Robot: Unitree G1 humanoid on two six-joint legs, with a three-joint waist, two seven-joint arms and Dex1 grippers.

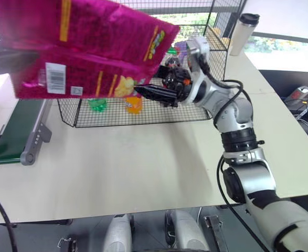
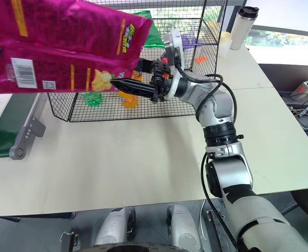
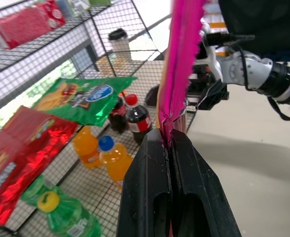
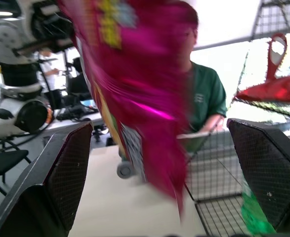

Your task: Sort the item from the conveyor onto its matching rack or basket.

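The item, a magenta-pink crisp bag, hangs in the air in front of the rack, above the table's left half. My left gripper is shut on the bag's crimped edge. My right gripper points left just beside the bag's lower right corner and is open. In the right wrist view its fingers stand wide apart, with the bag hanging between them and apart from both pads. The dark green conveyor lies at the table's left edge. The black wire-mesh rack stands at the back of the table, behind the bag.
In the rack, a green bag and red bags lie on the shelf. On its floor stand orange bottles, cola bottles and a green bottle. A tumbler stands at the back right. A person in a green shirt is beyond the table.
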